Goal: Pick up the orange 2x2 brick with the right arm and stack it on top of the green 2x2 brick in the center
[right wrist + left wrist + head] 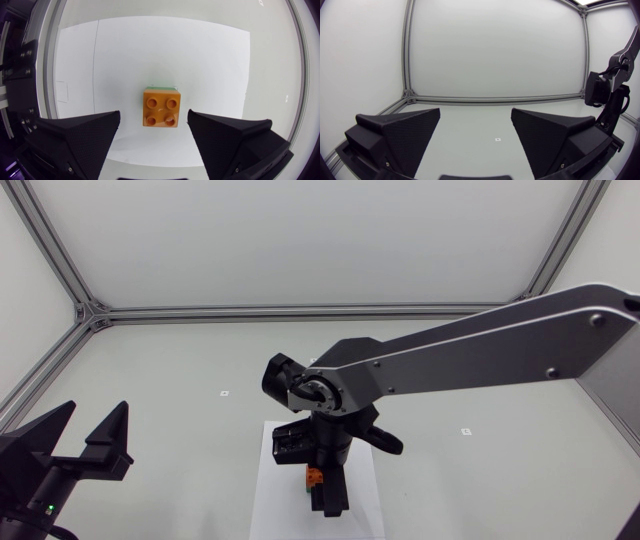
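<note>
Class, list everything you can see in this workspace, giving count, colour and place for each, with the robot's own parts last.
orange brick: 1, orange, stacked on the green brick, untouched.
green brick: 1, green, under the orange brick, only an edge showing.
sheet: 1, white, centre, under the bricks.
marks: 3, small, pale, one either side of the sheet and one beyond its far edge.
left gripper: 1, black, open, empty, at the left.
right gripper: 1, black, open, above the bricks.

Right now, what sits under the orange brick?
The green brick: only a thin edge shows past the orange brick, which covers its studs. The stack stands on the white sheet. The right pincer stands open, apart.
</note>
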